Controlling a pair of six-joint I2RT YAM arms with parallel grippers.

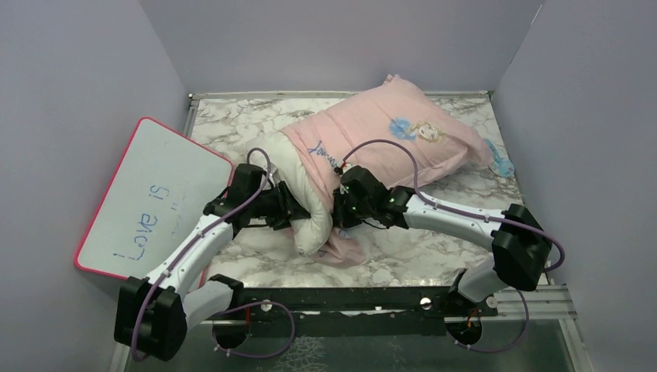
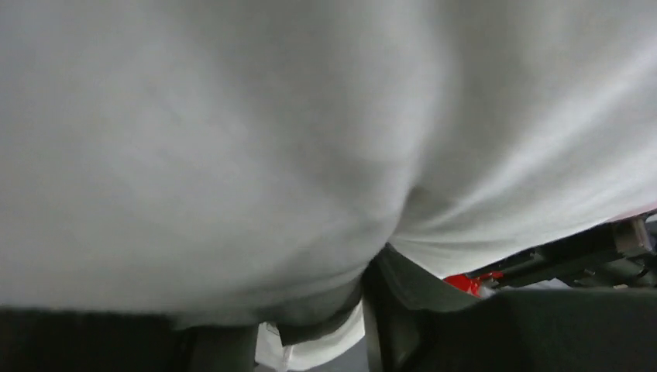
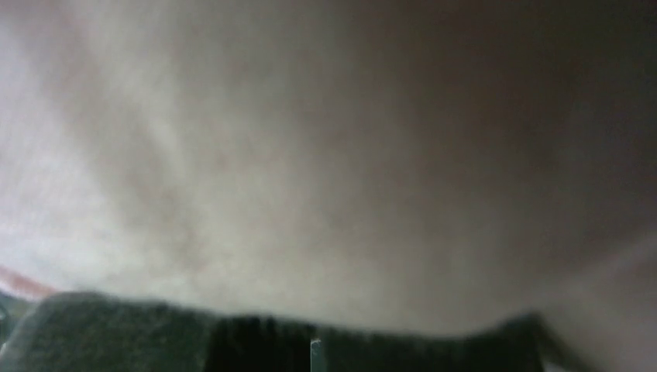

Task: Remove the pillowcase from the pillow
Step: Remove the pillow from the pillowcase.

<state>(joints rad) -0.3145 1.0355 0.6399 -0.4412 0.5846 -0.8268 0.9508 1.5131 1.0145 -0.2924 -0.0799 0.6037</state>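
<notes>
"The pillowcase (image 1: 387, 136): where does it lie?"

"Pink side up, slanting across the marble worktop (image 1: 418, 248). Its nearest edge trails on the worktop at the middle, just in front of the two hands."

"And the hands?"

"The left hand (image 1: 298, 213) presses against the bare white end of the pillow (image 1: 298, 170) from the left. In its wrist view the pillow (image 2: 232, 155) fills almost everything and a fold of it dips between the dark fingers (image 2: 542, 325). Whether that hand grips or only pushes cannot be told. The right hand (image 1: 339, 208) is closed tight, right where the white end meets the pink cloth. Its own view is a blur of pale fabric, so what it has caught, if anything, does not show."

"Farther back?"

"The pillow's near end bulges out of the case, which covers the rest. The case runs on to the far right corner, with a blonde princess printed on top. A pink-edged whiteboard (image 1: 147, 194) leans against the left wall, well apart from it."
</notes>
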